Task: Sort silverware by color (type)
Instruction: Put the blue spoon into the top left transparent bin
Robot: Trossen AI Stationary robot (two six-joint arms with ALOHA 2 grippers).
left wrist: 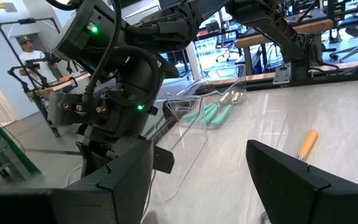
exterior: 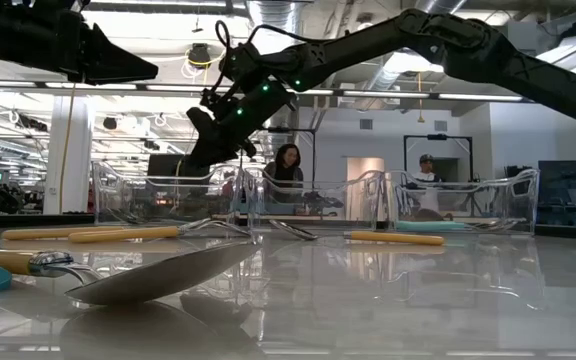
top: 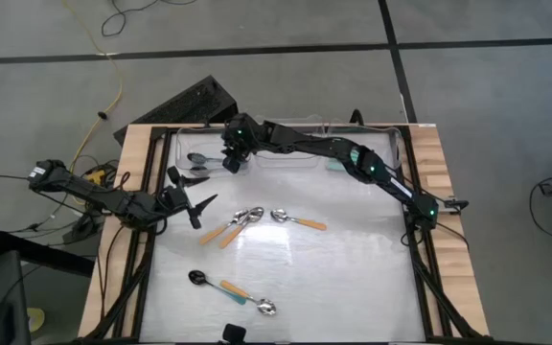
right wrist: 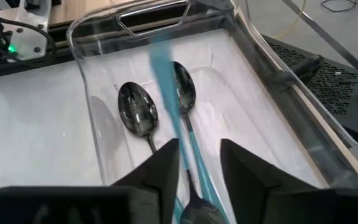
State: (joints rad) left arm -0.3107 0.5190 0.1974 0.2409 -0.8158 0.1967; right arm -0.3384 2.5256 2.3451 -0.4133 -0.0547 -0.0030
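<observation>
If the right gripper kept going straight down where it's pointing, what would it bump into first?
Probably the blue-handled spoon blurred just ahead of the right gripper, then the two black spoons lying in the clear bin beneath. Depth is hard to judge.

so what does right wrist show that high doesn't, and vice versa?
Only right wrist: inside the clear bin, two black-bowled spoons lying flat and a blurred blue-handled spoon dropping between the parted fingers of the right gripper.

Only high: the left gripper open at the table's left side, three orange-handled spoons mid-table, and nearer the front edge a black-bowled, teal-handled spoon and a silver, orange-handled spoon.

Both: the right gripper over the left bin with dark spoons in it.
</observation>
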